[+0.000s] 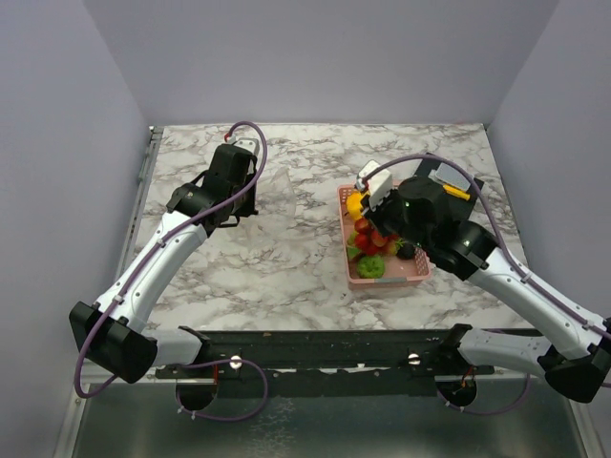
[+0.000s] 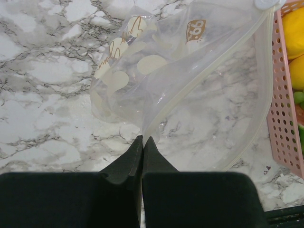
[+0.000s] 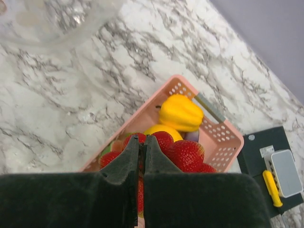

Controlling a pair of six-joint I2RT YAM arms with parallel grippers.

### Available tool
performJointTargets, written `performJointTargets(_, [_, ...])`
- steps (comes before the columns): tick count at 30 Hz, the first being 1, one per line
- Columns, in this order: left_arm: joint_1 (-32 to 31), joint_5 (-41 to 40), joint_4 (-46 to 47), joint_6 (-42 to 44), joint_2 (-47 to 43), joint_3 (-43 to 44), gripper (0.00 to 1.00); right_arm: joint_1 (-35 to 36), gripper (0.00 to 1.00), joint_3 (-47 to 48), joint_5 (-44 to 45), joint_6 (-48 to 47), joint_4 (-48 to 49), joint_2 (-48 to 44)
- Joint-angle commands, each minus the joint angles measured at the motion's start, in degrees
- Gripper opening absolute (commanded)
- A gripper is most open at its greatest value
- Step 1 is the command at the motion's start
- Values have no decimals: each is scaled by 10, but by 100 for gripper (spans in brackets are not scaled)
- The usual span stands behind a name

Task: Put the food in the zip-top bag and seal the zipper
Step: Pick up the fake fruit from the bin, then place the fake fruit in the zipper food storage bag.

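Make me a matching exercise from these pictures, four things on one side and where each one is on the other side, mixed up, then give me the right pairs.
Things
1. clear bag
2. yellow pepper
3. black mat
4. right gripper

Places
A. outside the pink basket, next to it
B. edge meeting the closed fingertips of the left gripper
C. over the strawberries, fingers together
D. lying inside the pink basket

Pairs: 1-B, 2-D, 3-A, 4-C
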Motion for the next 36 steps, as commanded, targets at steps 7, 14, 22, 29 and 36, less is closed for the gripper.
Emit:
performJointTargets(7, [-3, 12, -6, 3, -2, 3, 0, 5, 1, 114, -110, 40, 84, 17])
performJointTargets(14, [-3, 20, -7, 4, 3, 7, 0, 7, 1, 145, -166, 100, 170, 45])
performJointTargets(22, [-3, 31, -12, 3, 2, 13, 0, 20, 1, 173, -197, 140, 244, 93])
performJointTargets(29, [-3, 35, -15, 4, 4, 13, 0, 46, 1, 203, -195, 144, 275, 153])
performJointTargets(36, [-3, 56, -15, -2, 3, 18, 0, 58, 1, 198, -177, 159, 325, 191])
